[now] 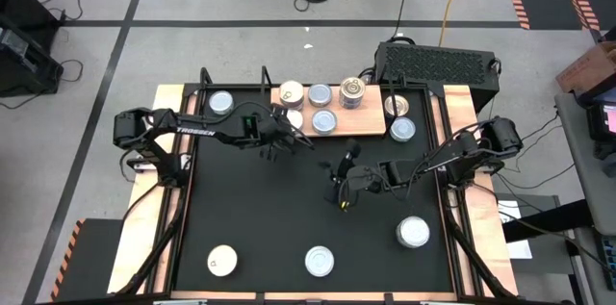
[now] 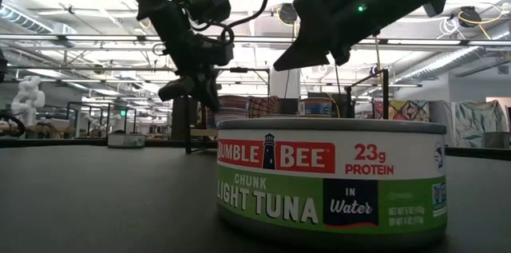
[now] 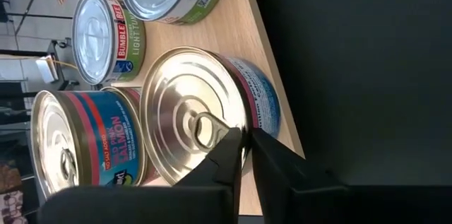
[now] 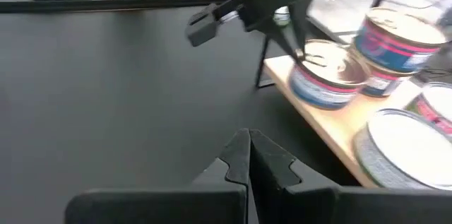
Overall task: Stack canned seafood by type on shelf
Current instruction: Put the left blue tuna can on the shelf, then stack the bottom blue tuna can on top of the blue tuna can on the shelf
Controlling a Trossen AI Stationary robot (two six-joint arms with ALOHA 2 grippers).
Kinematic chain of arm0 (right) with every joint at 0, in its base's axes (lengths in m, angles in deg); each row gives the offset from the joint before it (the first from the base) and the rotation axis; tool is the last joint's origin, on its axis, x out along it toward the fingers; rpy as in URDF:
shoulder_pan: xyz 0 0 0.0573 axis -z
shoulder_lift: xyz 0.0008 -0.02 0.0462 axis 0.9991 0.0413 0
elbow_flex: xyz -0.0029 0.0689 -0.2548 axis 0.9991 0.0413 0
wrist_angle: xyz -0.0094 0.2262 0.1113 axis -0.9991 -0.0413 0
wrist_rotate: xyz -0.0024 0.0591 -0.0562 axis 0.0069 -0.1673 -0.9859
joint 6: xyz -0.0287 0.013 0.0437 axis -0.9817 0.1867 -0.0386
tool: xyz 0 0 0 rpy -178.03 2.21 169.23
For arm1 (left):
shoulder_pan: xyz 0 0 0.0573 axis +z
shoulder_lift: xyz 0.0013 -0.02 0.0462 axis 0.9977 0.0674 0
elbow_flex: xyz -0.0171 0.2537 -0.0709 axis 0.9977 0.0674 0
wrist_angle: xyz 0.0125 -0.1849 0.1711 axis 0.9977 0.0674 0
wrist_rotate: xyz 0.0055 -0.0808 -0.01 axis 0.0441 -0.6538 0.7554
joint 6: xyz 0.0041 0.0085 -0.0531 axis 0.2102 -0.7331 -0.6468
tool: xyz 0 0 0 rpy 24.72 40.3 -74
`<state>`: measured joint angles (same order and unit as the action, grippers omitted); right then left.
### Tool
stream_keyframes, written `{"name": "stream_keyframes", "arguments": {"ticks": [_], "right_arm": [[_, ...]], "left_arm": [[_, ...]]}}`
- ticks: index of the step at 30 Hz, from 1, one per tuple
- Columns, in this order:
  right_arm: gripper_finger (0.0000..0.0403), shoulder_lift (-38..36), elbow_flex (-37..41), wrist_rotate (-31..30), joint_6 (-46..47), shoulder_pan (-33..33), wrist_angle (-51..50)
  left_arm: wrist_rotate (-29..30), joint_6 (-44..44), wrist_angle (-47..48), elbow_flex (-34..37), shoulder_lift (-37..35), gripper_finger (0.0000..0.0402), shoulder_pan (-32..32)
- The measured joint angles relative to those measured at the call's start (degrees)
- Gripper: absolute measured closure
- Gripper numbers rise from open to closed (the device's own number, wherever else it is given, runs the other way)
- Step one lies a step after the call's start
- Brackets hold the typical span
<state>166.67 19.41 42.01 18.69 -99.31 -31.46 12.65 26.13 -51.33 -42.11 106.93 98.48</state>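
Note:
The shelf [image 1: 371, 124] is a light wooden board at the far middle of the black table, and several tins stand on it. My left gripper [image 3: 245, 139] is shut on the near-left one, a gold-topped tin with a blue and red label [image 3: 205, 111], also visible in the high view [image 1: 292, 118]. Beside that tin is a stack of pink salmon tins [image 3: 85, 143], with tuna tins [image 3: 106, 37] behind. My right gripper [image 4: 248, 136] is shut on nothing and hovers over the bare tabletop near the table's middle [image 1: 335, 166]. My left gripper has the gold-topped tin's rim [image 3: 244, 126] between its two fingers, at the edge nearest the arm. One fingertip [image 3: 226, 150] lies over the lid and the other [image 3: 272, 150] outside the wall. The fingers slant down from the table's left. The tin stands flat on the shelf.
Loose tins stand on the tabletop: one at the far left [image 1: 221, 103], two right of the shelf [image 1: 399, 117], and three toward the near edge [image 1: 222, 261], [image 1: 320, 262], [image 1: 414, 233]. A black ribbed box [image 1: 433, 60] stands behind the table's far right.

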Motion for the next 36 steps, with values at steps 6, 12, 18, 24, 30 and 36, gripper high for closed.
{"name": "stream_keyframes", "arguments": {"ticks": [6, 12, 18, 24, 30, 36], "right_arm": [[0.0403, 0.00, 0.00, 2.07, -0.01, -0.04, -0.01], [0.0403, 0.00, 0.00, 2.02, -0.01, -0.04, -0.01], [0.0403, 0.00, 0.00, 2.00, -0.03, -0.57, -0.41], [0.0403, -0.01, 0.00, 1.98, -0.47, -2.05, -0.89], [0.0403, -0.02, -0.04, 2.02, -0.60, -3.22, -0.25], [0.0403, -0.04, -0.37, 2.11, -1.46, -4.19, 0.94]], "left_arm": [[2.44, -0.13, -0.28, 0.04, -0.31, 0.0345, -0.42], [3.22, -0.42, 0.02, -1.56, -3.41, 0.0343, -3.90], [2.73, -6.21, 6.26, -5.51, -8.11, 0.0342, -10.01], [-10.27, -27.15, 19.17, -7.71, -15.41, 0.0342, -17.63], [-28.09, -51.13, 29.32, -7.62, -20.12, 0.0343, -25.03], [-35.67, -64.51, 30.56, -1.64, -20.15, 0.0343, -34.73]]}}
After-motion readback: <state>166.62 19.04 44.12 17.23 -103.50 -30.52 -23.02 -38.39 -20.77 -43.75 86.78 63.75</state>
